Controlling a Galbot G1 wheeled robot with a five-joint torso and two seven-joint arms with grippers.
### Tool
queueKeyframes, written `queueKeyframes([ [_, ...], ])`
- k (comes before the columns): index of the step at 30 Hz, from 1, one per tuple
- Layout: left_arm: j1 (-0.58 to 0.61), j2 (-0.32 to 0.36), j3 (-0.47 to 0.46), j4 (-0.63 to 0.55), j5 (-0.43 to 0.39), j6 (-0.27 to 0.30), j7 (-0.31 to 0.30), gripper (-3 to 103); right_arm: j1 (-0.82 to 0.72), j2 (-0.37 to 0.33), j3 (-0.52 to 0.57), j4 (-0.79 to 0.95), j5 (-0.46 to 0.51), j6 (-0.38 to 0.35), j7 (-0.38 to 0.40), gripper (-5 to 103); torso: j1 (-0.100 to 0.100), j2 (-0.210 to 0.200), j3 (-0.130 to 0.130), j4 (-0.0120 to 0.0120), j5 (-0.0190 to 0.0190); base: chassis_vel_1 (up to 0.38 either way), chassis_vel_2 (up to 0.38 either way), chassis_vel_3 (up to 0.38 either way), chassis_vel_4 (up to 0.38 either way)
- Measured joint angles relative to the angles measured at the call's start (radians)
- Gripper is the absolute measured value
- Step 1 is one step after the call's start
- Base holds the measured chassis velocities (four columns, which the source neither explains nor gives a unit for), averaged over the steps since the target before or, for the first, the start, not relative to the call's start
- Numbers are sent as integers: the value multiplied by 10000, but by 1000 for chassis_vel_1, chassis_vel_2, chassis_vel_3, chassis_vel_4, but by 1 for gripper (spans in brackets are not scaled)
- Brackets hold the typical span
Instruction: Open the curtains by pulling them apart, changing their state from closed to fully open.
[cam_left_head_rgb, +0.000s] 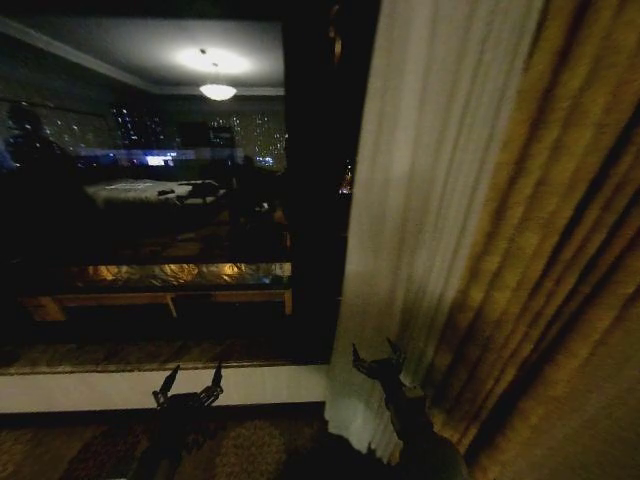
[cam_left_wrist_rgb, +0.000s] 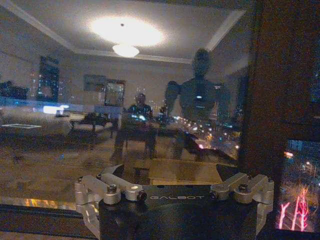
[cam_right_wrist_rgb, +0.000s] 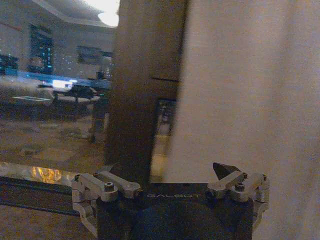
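A sheer cream-white curtain (cam_left_head_rgb: 430, 200) hangs right of the dark window post, gathered against the thick golden drape (cam_left_head_rgb: 570, 300). My right gripper (cam_left_head_rgb: 377, 358) is open, low down and just in front of the curtain's lower edge, with nothing between its fingers. In the right wrist view the curtain (cam_right_wrist_rgb: 245, 100) is close ahead on one side, and a black fingertip (cam_right_wrist_rgb: 225, 171) points at it. My left gripper (cam_left_head_rgb: 188, 384) is open too, low before the window sill and well left of the curtain. In the left wrist view the gripper's base (cam_left_wrist_rgb: 175, 205) faces the bare glass.
The uncovered window glass (cam_left_head_rgb: 150, 200) reflects the lit room and ceiling lamp. A dark vertical window post (cam_left_head_rgb: 318, 200) stands between glass and curtain. A pale sill (cam_left_head_rgb: 100, 390) runs below the window, with patterned carpet (cam_left_head_rgb: 250, 445) beneath.
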Motion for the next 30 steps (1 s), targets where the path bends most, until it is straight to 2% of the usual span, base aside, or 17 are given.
queueKeyframes([
  [30,111,6,-148,47,-194,-180,34,100,-46,68,-216,-48,-167,36,-1,100,1,0,0,0,0,350,354,-354,-352],
])
